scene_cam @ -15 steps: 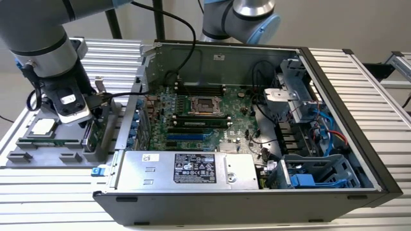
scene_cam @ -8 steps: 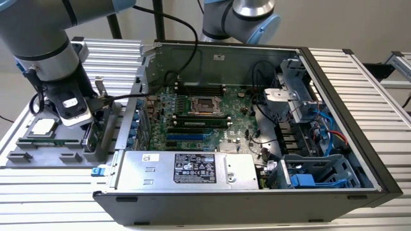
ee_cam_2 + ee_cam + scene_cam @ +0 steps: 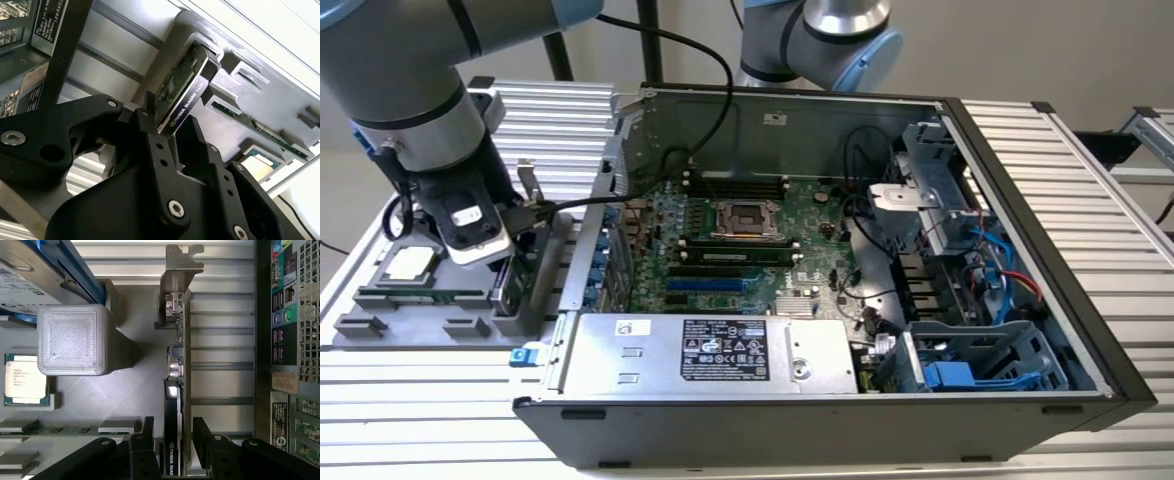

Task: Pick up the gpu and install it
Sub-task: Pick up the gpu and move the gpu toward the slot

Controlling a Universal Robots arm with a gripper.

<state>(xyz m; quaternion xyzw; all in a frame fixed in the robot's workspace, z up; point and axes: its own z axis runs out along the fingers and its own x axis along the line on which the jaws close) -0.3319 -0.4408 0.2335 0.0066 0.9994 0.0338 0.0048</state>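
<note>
Just beside the open computer case [image 3: 1067, 200], on the exterior view's left, the arm's end effector [image 3: 172, 422] hangs low over a grey parts tray [image 3: 135, 380] on the slatted aluminium counter [image 3: 427, 400]. In both wrist views the gpu [image 3: 177, 390] stands on edge in its slot in the tray, silver bracket at the far end in the first, black cooler on one face and green board on the other. The black fingers [image 3: 148, 432] sit spread on either side of the card, a slim gap showing at the cooler face, so nothing is gripped. A processor chip [image 3: 25, 380] lies in a tray pocket nearby.
</note>
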